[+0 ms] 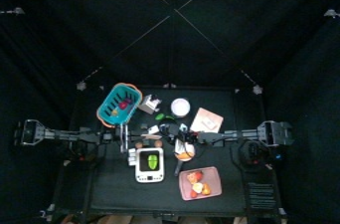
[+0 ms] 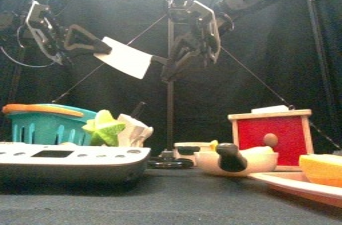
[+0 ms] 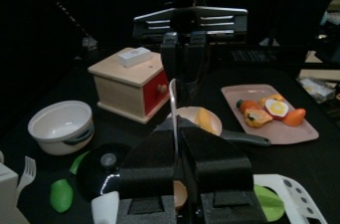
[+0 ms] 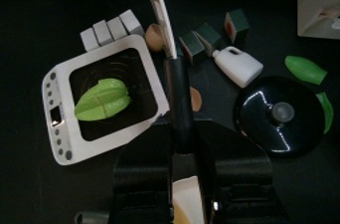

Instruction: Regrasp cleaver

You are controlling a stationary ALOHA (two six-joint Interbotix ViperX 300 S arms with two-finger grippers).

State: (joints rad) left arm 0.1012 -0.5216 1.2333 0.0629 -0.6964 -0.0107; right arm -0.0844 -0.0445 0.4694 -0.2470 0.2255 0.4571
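Black curtains ring my table. My left gripper [image 2: 83, 41] pinches the cleaver [image 2: 124, 59] at one end, high in the air; the right gripper [image 2: 175, 66] clamps the other. It looks stiff, light, slick-bladed; I'd hold the handle.

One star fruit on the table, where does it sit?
The bright green star fruit lies on the white scale's dark platform.

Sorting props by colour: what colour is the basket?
Teal with an orange rim, the basket shows best in the front view.
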